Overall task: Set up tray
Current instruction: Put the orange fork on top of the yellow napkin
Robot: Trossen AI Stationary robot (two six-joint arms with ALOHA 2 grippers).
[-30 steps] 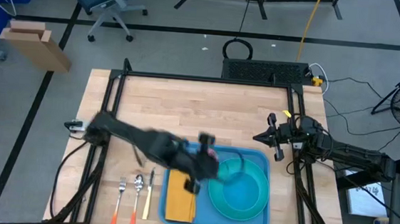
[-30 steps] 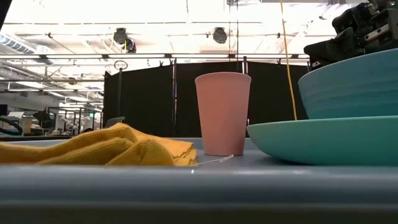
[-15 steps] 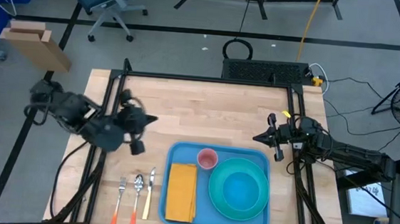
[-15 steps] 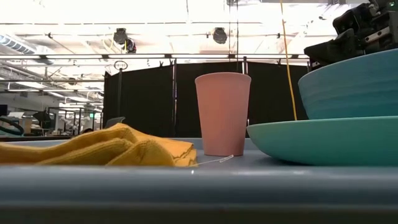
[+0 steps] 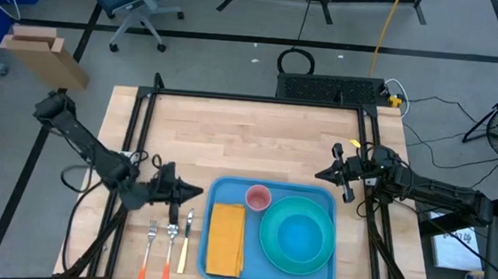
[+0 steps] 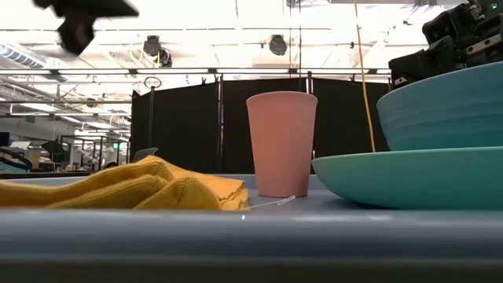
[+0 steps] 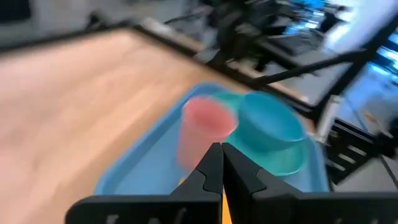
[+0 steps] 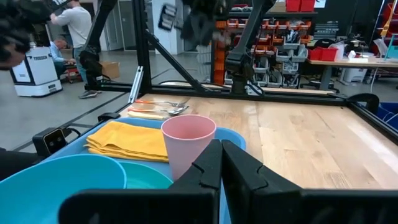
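Note:
The blue tray [image 5: 330, 198] lies at the table's near middle. A folded yellow napkin [image 5: 226, 238] lies flat on its left part. A pink cup [image 5: 258, 196] stands upright on its base at the tray's far side. A turquoise bowl [image 5: 296, 239] sits in a turquoise plate [image 5: 266, 244] on the right part. My left gripper [image 5: 199, 191] is shut and empty just left of the tray's far left corner, pointing at the cup [image 7: 205, 127]. My right gripper [image 5: 317, 173] is shut and empty beyond the tray's far right corner; the cup [image 8: 188, 146] stands before it.
A fork [image 5: 149, 249], spoon [image 5: 169, 245] and knife [image 5: 184, 246] lie side by side on the wood left of the tray, under my left arm. Bare wood [image 5: 249, 139] fills the table's far half. Black frame rails [image 5: 143, 122] run along both sides.
My left gripper has drawn back from over the tray beside the cup toward the table's left edge. It has then sunk a little beside the tray's far left corner and rolled as it went. The cup, napkin, plate and bowl have kept still.

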